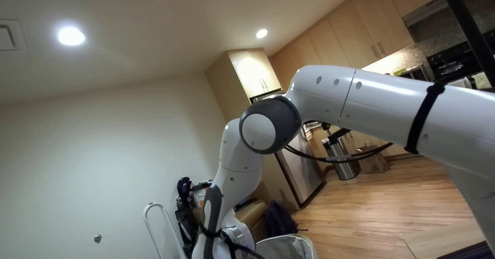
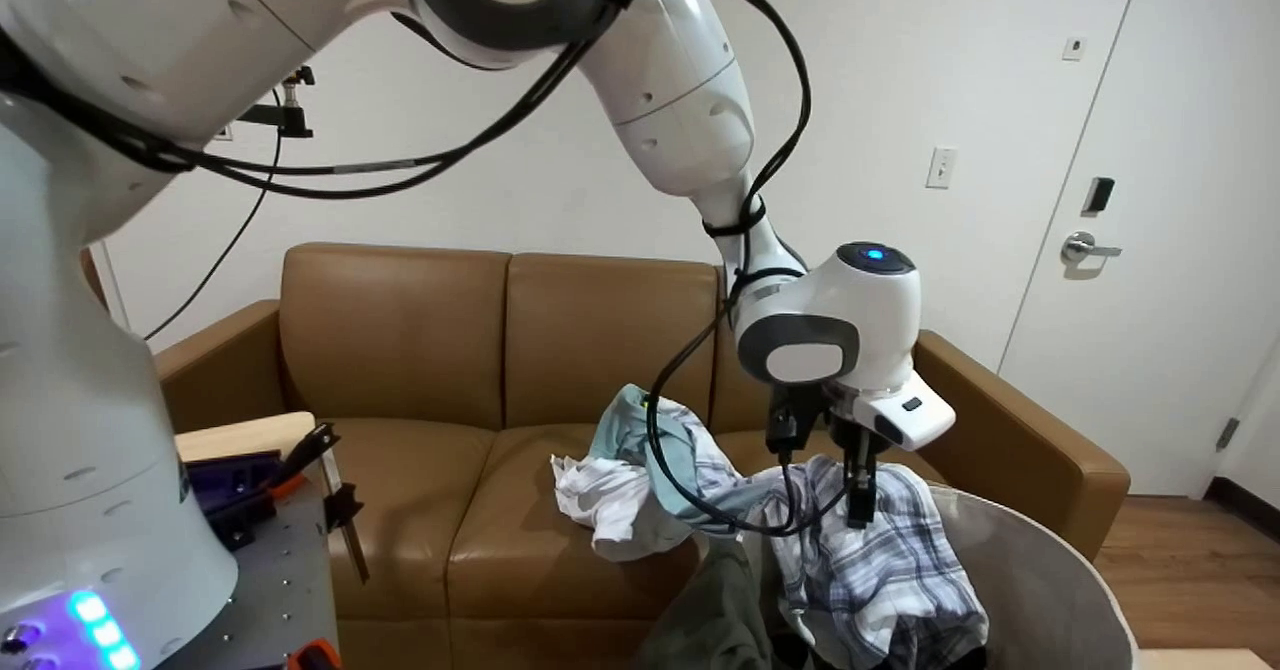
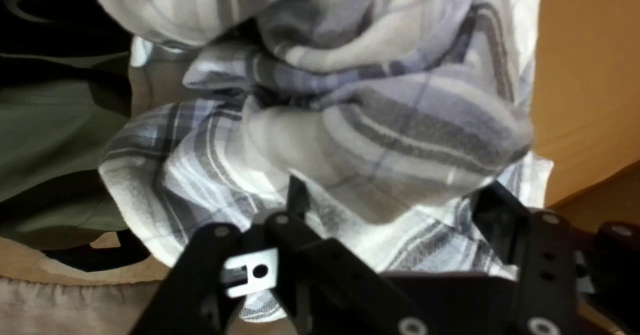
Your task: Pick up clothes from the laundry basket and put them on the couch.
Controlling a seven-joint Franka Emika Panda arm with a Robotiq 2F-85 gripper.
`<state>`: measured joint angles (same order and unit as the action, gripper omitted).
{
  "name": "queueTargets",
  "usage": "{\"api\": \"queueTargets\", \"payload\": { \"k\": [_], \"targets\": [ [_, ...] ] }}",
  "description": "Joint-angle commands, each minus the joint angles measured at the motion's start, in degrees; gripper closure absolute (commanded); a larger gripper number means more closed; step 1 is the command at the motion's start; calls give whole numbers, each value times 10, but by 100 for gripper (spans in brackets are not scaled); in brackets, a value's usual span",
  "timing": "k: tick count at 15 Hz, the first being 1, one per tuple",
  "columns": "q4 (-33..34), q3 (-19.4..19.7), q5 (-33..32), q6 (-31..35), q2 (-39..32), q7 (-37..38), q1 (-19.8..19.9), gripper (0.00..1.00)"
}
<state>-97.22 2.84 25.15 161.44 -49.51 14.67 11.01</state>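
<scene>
The laundry basket (image 2: 1045,580) stands in front of the brown couch (image 2: 400,335); its rim also shows in an exterior view (image 1: 288,243). A plaid shirt (image 2: 890,575) lies bunched in and over the basket, and fills the wrist view (image 3: 380,135). Dark green cloth (image 2: 705,615) lies beside it and shows in the wrist view (image 3: 55,145). White cloth (image 2: 610,505) and light blue cloth (image 2: 640,430) lie on the couch seat. My gripper (image 3: 395,200) points down at the plaid shirt, its fingers wide apart with shirt fabric between and below them.
The robot's base stands on a grey table (image 2: 270,590) with clamps and tools at its edge. The couch armrest (image 2: 1030,430) is behind the basket. A dark backpack (image 1: 279,218) and a white rail (image 1: 162,220) show in an exterior view. A cable loop (image 2: 690,490) hangs near the gripper.
</scene>
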Motion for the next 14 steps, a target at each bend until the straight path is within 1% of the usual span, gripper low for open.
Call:
{"api": "queueTargets", "payload": {
  "k": [1,2,4,6,8,9,11,12,13,14],
  "targets": [
    [42,14,-16,-14,-25,35,-8,47],
    [45,15,-17,-17,-24,36,-10,55],
    [48,17,-19,-19,-23,40,-14,66],
    [48,17,-20,-24,-19,41,-17,81],
    [42,16,-19,-18,-12,36,-18,91],
    [36,11,-17,-16,-5,30,-16,94],
    [21,4,-11,-8,17,24,-13,97],
    [11,2,-10,1,32,20,-14,93],
    [1,-2,-9,11,46,14,-13,95],
    [-13,-1,-9,30,66,13,-18,94]
  ]
}}
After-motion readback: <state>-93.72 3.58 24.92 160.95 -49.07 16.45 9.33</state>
